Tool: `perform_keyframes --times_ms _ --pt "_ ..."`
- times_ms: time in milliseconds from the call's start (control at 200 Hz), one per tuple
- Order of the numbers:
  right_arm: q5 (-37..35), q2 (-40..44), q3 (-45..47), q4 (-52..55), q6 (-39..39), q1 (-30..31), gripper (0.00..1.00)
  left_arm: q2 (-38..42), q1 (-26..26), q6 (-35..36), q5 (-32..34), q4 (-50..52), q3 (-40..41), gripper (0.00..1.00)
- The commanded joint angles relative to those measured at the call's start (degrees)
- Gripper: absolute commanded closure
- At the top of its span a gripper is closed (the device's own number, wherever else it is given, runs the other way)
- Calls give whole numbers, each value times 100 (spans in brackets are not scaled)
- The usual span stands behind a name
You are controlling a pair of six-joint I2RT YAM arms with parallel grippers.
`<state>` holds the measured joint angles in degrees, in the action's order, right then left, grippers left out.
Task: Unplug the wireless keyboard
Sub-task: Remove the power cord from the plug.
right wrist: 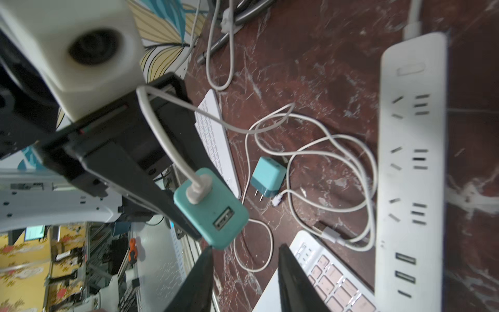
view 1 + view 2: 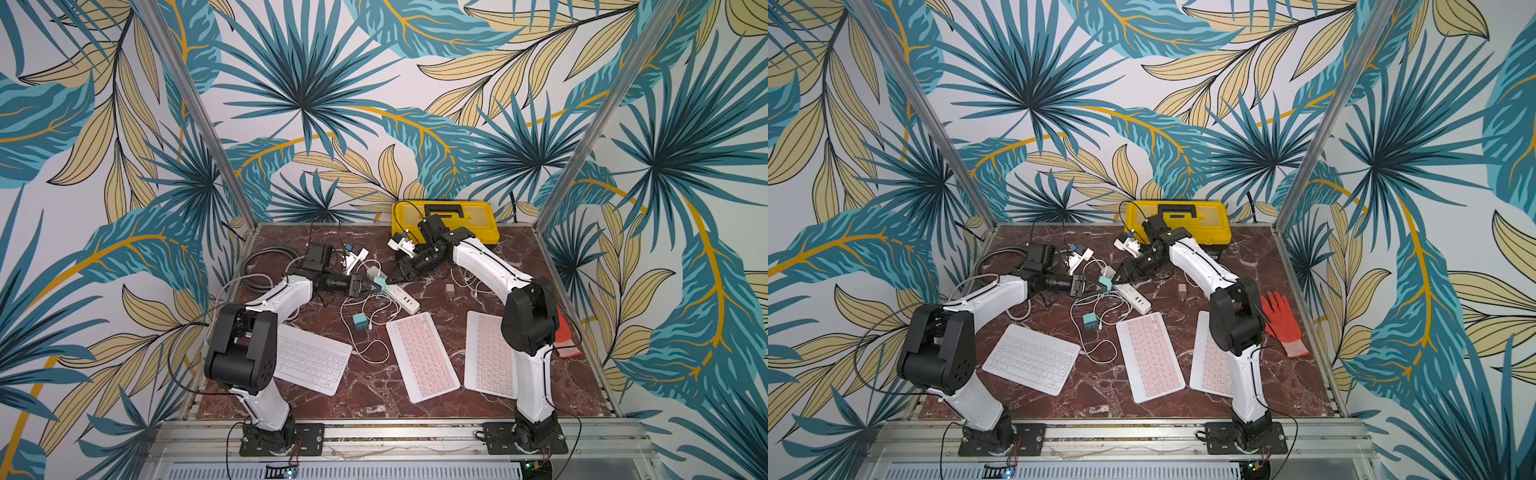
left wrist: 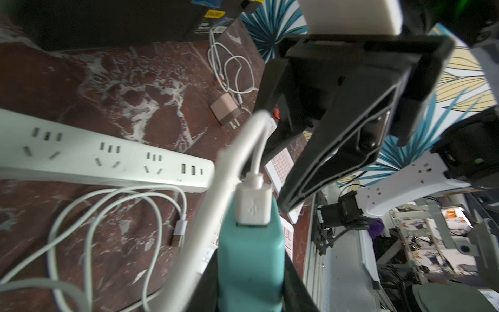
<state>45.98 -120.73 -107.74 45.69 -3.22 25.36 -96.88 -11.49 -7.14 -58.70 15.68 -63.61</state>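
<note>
A: What's the left gripper [image 2: 371, 287] doing?
B: Clamped on a teal charger [image 3: 251, 256], held clear of the table [image 2: 374, 399] right by the power strip [image 2: 401, 300]. The charger isn't in any of the strip's sockets.
A: Anything plugged into it?
B: A white USB plug [image 3: 252, 205] sits in one port, and its white cable [image 3: 244, 140] arcs away. The right wrist view shows the other port bare.
A: Right gripper [image 1: 245, 249]?
B: Jaws apart with a moderate gap and nothing between them. The tips sit just short of the held charger. Can't tell if they touch it.
A: Keyboards?
B: Three, all flat on the table on the robot-base side of the strip. The white keyboard [image 2: 311, 359] is over by the left arm [image 2: 286, 291], which hides one corner. The middle pink keyboard [image 2: 422, 357] has its far edge close to the strip's USB end. The other pink keyboard [image 2: 488, 353] lies beyond that one, partly behind the right arm [image 2: 482, 262].
A: Which one is cabled?
B: Cannot tell. Cable loops lie between the strip and the keyboards. A silver USB-A plug [image 1: 330, 232] lies loose beside the strip, near the middle keyboard's corner.
A: Other clutter?
B: A second teal charger [image 1: 267, 178] lies on the table, prongs showing, on the robot-base side of the strip. A pinkish charger [image 3: 225, 109] is on the strip's opposite side, apart from it. A yellow toolbox [image 2: 446, 222] is further back on that side.
</note>
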Motion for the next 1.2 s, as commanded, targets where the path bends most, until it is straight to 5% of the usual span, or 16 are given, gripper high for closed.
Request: perform_keyframes --times_ms 0,265,756,1196 --pt "-682 295 413 -1252 -1487 20 63 295 -62 -103 1093 -127 107 100" --pt "-1160 424 1029 -2751 -2823 277 58 377 -347 -268 2076 -122 190 100" --pt "-1271 -62 631 -2443 -3015 540 60 366 -497 -394 2363 -128 130 100" --pt "-1093 -198 649 -2563 -3268 571 74 320 -572 -499 2596 -125 54 100"
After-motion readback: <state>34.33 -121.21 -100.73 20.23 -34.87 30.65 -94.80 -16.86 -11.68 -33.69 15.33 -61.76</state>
